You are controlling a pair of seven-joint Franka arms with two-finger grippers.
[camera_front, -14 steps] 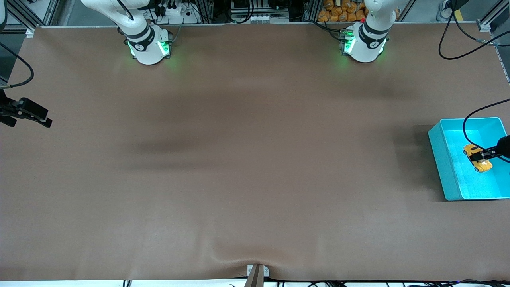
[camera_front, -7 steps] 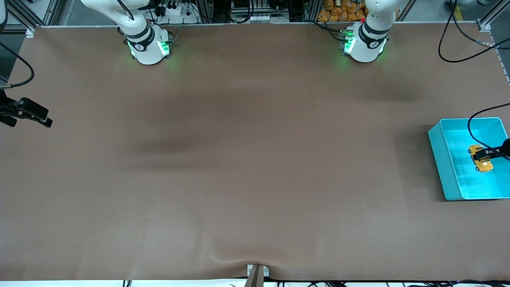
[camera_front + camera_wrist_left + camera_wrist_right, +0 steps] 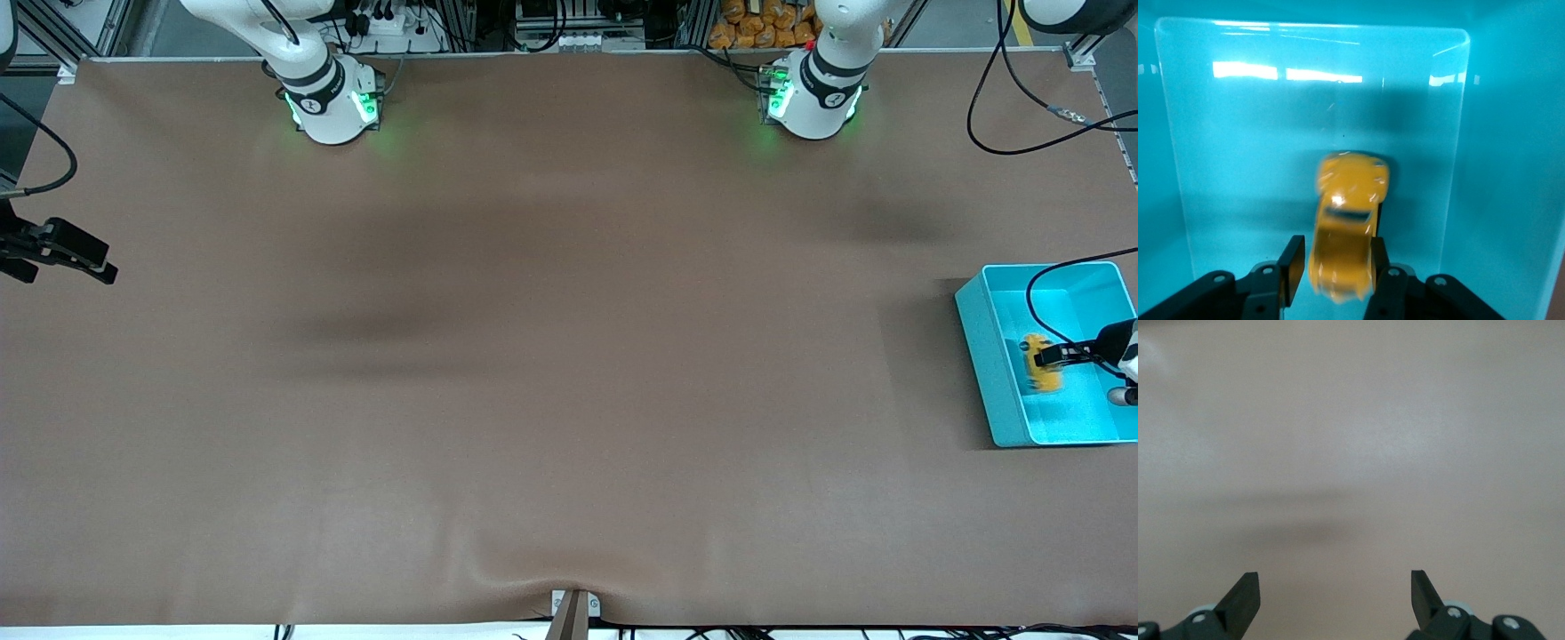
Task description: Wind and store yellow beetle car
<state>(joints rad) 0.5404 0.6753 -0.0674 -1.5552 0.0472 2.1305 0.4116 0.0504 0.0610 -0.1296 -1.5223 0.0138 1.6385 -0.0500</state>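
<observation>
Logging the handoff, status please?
Left claw in turquoise bin, fingers flanking yellow beetle car. Right claw open, waiting over bare table. Nothing obstructing.

Yellow beetle car (image 3: 1040, 364): tiny toy, rounded yellow-orange body, dark window band visible across the upper shell in the left wrist view (image 3: 1346, 227). Outline smeared in both views; wheels not discernible. Located inside the turquoise bin (image 3: 982, 347) at the left arm's end of the table, toward the bin wall facing the table's middle. Positioned between the two fingers of the left gripper (image 3: 1331, 267), jaws close at either flank; contact with the pads not confirmable. Long axis running away from the gripper toward the bin's end wall. Whether resting on the bin floor or just above it: not determinable.
</observation>
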